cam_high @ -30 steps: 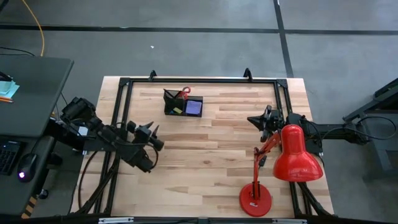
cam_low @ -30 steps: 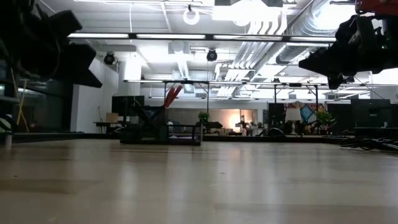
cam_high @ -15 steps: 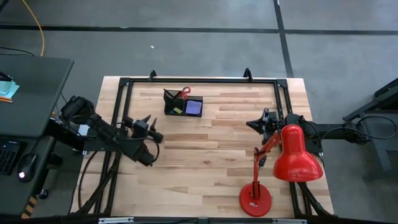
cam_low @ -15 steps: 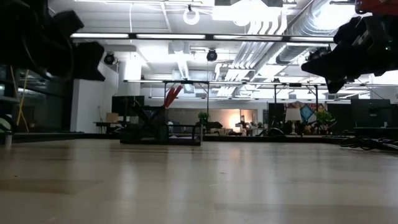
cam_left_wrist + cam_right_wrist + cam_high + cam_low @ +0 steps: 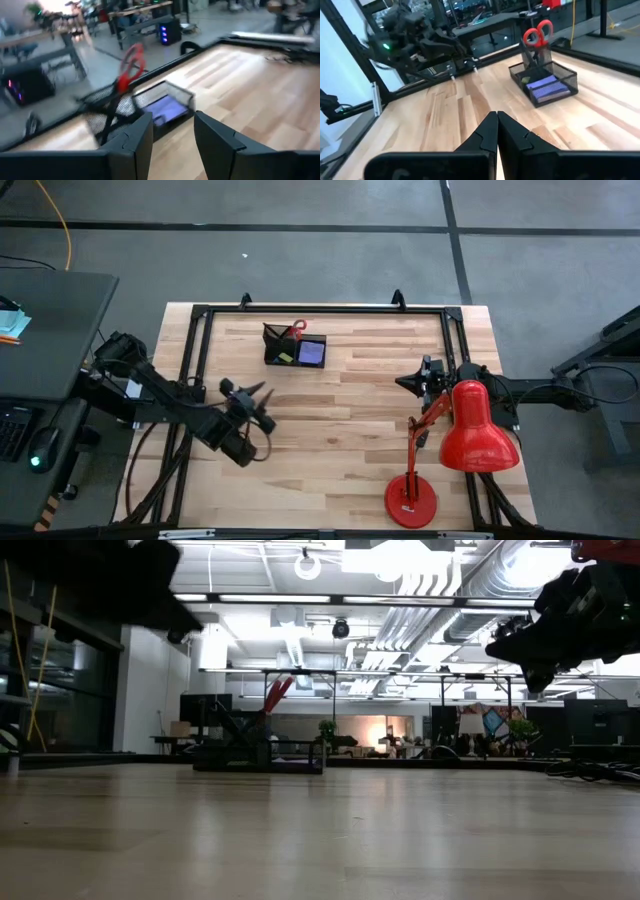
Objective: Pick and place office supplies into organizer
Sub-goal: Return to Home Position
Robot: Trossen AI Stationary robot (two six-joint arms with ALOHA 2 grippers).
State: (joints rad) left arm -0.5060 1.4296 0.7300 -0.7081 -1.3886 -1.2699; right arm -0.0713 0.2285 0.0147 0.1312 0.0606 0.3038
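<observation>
The black mesh organizer (image 5: 295,348) stands on the table near its far edge. Red-handled scissors (image 5: 296,330) stick up out of its tall compartment, and a purple sticky-note pad (image 5: 312,352) lies in its tray beside a small yellowish piece (image 5: 286,358). My left gripper (image 5: 262,402) hovers open above the table's left half, nearer than the organizer (image 5: 150,107), with nothing between its fingers. My right gripper (image 5: 408,378) is shut and empty above the table's right side, pointing toward the organizer (image 5: 545,82).
A large red desk lamp (image 5: 470,430) stands at the near right, its round base (image 5: 410,500) on the table beside my right arm. A black metal frame (image 5: 200,315) runs along the table's edges. Bare wood lies between the two grippers.
My left gripper has risen and swung toward the table's right, turning at the wrist, with its finger gap unchanged. The organizer and its contents have stayed where they were.
</observation>
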